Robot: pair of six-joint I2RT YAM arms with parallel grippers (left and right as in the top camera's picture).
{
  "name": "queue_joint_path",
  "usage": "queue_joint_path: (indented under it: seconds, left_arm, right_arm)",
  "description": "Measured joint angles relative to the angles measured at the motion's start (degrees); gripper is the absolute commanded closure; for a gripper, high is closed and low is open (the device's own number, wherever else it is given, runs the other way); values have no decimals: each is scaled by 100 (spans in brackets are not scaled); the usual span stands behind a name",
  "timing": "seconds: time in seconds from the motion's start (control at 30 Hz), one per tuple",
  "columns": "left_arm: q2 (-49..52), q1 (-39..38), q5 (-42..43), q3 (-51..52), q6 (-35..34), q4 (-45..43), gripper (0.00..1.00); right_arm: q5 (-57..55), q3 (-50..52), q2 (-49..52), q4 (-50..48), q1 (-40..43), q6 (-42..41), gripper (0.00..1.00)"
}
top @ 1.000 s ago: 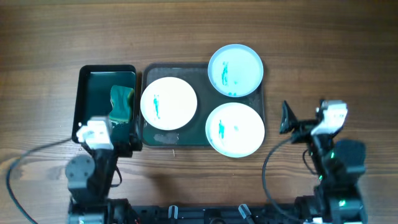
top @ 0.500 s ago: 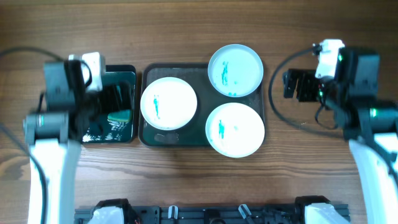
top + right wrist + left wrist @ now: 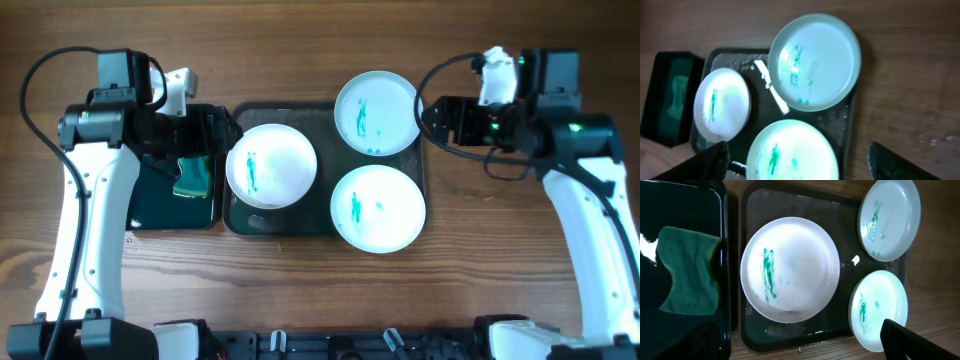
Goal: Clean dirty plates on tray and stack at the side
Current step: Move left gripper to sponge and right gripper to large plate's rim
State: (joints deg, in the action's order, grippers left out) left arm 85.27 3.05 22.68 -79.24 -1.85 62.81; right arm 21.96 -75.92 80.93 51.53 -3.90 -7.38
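Three plates: all on the tray (image 3: 322, 128); left plate (image 3: 271, 165), far plate (image 3: 377, 112) overhanging the right corner, near plate (image 3: 378, 208) overhanging the front rim.
Done: nothing that I can see; each plate carries teal smears, none stacked aside.
Left to do: three to wipe, three to stack.
Count: one tray, one sponge (image 3: 193, 175), one black pan (image 3: 150, 205), two arms.
Right gripper (image 3: 440, 120): fingers spread wide, empty, just beside the far plate.
Left gripper (image 3: 215, 135): over the pan's edge; fingers spread wide.
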Motion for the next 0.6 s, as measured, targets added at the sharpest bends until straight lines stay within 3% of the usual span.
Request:
queue_joint_path:
  seconds: [0.17, 0.4, 0.6]
  left_arm:
    - [0, 0, 85, 0, 0, 81, 0]
    - [0, 0, -22, 0, -39, 258, 0]
    - [0, 13, -1423, -2, -925, 367, 1]
  right_arm:
    - [70, -42, 463, -127, -575, -468, 27]
    - [-129, -909, 1628, -33, -1738, -1064, 38]
    - [-514, -1805, 2671, 48, -2356, -1467, 45]
